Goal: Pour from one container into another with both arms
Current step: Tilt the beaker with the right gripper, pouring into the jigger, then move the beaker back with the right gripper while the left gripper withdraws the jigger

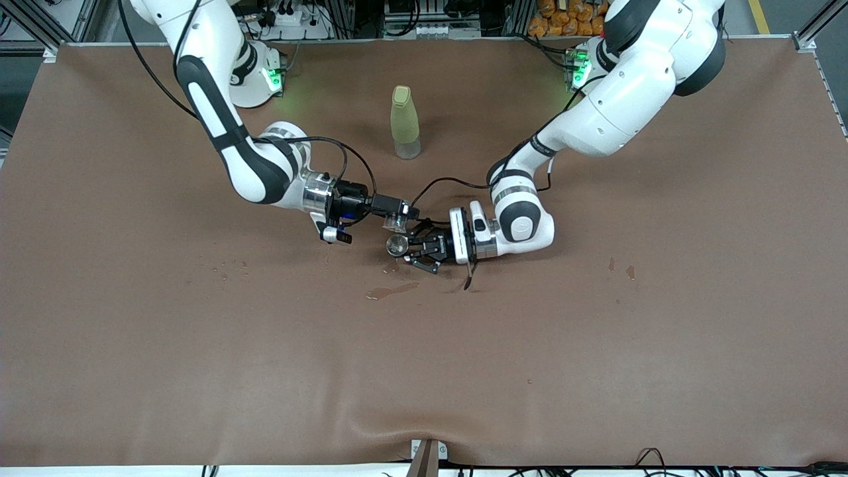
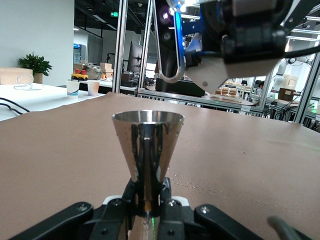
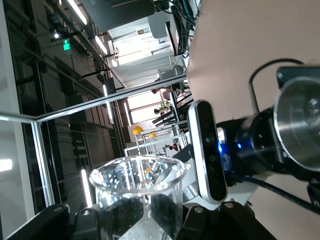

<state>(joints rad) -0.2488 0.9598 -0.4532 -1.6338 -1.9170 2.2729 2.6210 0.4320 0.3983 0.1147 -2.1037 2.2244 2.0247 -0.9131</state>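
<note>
1. We see the left hand (image 1: 416, 255) clamped on the stem of a metal cone cup (image 1: 396, 245), which stands upright with its mouth open upward.
2. The right hand (image 1: 405, 213) is clamped on a clear glass beaker (image 1: 397, 224), tipped on its side just above the metal cone cup.
3. Both hands meet over the brown table (image 1: 199, 344), nearer the front camera than a green bottle (image 1: 405, 122) standing upright.
4. A small wet puddle (image 1: 391, 290) lies on the table, nearer the camera than the metal cone cup.
</note>
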